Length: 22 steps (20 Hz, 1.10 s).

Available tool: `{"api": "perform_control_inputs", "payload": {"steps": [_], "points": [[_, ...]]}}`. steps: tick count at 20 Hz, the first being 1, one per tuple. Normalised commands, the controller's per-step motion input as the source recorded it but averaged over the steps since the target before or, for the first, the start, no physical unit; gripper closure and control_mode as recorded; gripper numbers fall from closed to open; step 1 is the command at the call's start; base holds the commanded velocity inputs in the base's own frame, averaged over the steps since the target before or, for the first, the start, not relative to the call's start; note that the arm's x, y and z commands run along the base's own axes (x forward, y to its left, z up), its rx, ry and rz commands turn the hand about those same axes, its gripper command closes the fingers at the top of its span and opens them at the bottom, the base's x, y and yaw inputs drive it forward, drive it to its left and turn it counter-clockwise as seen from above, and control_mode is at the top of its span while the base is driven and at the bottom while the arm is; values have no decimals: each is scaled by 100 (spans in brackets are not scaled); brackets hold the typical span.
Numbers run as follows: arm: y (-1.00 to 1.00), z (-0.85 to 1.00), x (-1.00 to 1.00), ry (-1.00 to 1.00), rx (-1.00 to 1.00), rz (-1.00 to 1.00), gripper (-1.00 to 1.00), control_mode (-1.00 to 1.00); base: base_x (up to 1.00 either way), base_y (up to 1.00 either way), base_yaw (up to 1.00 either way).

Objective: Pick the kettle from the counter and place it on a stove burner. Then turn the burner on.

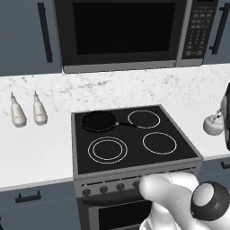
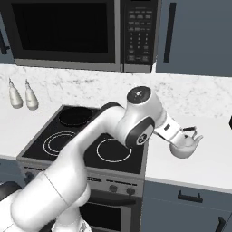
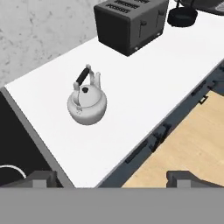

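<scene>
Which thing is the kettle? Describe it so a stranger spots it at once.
Start at the black stove and move to the white counter on its right. The kettle sits there alone: squat, rounded, silver-white, with a dark upright handle, unlike the boxy black toaster behind it.

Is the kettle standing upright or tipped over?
Upright: the kettle sits on its base on the counter, handle and lid on top.

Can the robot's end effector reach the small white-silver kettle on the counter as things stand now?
Probably yes. The small rounded white-silver kettle stands alone on the white marble-look counter, apart from the black toaster. The open end effector looks toward it with nothing between, and its thin upright handle is free.
</scene>
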Motion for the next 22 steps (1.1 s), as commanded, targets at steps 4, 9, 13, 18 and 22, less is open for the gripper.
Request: {"api": "perform_control_inputs", "payload": {"steps": [4, 9, 13, 18, 22], "points": [[-91, 0, 82, 2, 23, -10, -100, -100, 0, 0, 0], [-26, 0, 84, 12, 23, -9, -100, -100, 0, 0, 0], [-24, -18, 20, 2, 18, 1, -100, -100, 0, 0, 0], [-10, -43, 0, 0, 6, 0, -100, -100, 0, 0, 0], [0, -8, 4, 0, 3, 0, -100, -100, 0, 0, 0]]}}
